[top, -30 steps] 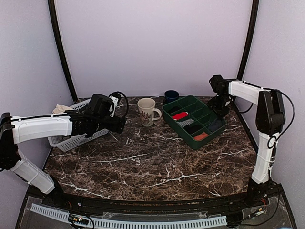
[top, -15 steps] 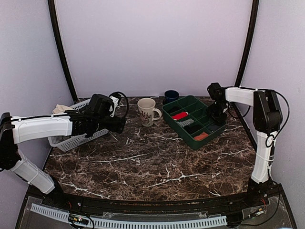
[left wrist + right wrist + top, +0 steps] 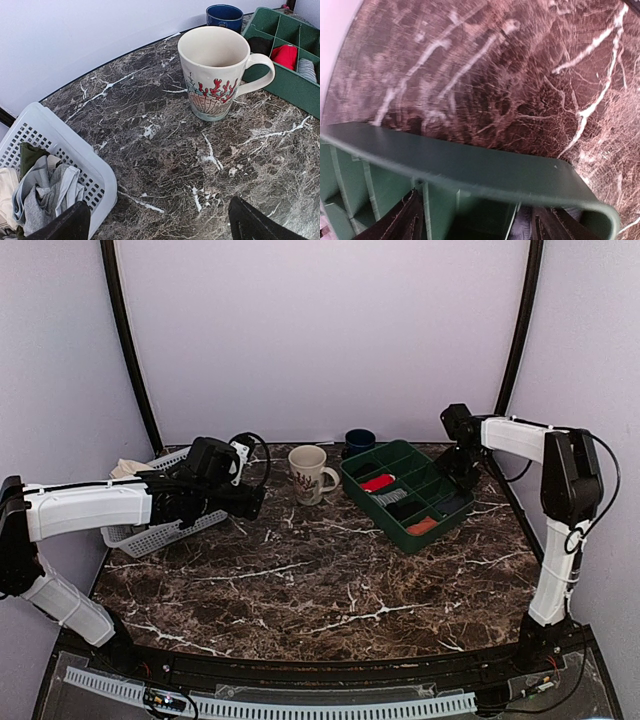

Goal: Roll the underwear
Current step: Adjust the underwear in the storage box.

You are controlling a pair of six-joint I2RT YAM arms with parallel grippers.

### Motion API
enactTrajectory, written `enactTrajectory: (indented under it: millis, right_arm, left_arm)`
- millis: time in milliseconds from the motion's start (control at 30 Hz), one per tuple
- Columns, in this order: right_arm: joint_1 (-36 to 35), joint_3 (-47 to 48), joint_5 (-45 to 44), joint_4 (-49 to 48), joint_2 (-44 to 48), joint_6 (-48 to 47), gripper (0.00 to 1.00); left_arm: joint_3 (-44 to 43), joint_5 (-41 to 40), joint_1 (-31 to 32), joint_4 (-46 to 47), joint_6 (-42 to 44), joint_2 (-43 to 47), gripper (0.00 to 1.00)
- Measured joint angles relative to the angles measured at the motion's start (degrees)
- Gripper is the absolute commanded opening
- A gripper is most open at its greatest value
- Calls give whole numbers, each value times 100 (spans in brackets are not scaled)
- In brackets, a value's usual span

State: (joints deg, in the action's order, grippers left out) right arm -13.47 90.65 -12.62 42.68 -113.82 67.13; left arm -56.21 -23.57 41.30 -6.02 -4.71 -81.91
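Beneath the right gripper [image 3: 477, 221], fingers apart, the underwear [image 3: 452, 503] lies in the green tray's [image 3: 470, 170] corner compartment. The left gripper [image 3: 160, 225] is spread wide.

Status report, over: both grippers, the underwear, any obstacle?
Left gripper open, empty, near mug. Right gripper open above green tray. Underwear apparently dark cloth in tray's corner compartment. No obstacle seen.
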Motion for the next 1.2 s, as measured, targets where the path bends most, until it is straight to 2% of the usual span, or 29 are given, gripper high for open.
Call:
enactTrajectory:
  millis: [600,1200]
  right_arm:
    - [-42,20,236,72,208,94,72]
    - [-39,31,219,-33,-155,122,71]
  left_arm:
    - [0,17,-7,0,0,0,99]
    - [0,22,-7,0,63,0,99]
